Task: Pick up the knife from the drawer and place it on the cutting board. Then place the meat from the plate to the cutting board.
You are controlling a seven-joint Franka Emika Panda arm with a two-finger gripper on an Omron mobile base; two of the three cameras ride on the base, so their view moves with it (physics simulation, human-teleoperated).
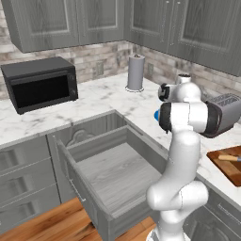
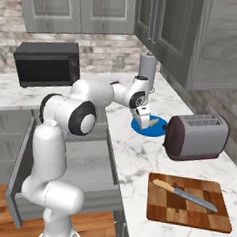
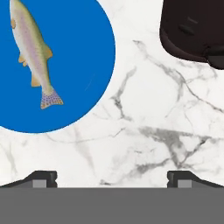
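One knife [image 2: 184, 194] on cutting board [image 2: 159, 211] lower right; one meat [image 3: 33, 50] on plate [image 3: 83, 65] upper left; end effector [image 3: 112, 179] spread, empty.

The robot is a glossy white arm built from thick, rounded tubular segments that bulge at each bend into smooth bulbous housings. Dark charcoal rings and caps mark the joints; the largest, behind the end effector, is a wide black disc set into a white shoulder-like casing. Nearer the end effector, a smaller round joint shows a dark circular face with a pale grey centre. The end effector [image 2: 143, 117] itself is a compact white block with greyish undersides. Its two fingertips [image 3: 40, 178] are small, dark, flat-topped pieces with sloping outer edges and lighter grey inner patches. The shell carries no visible cables, screws or lettering.
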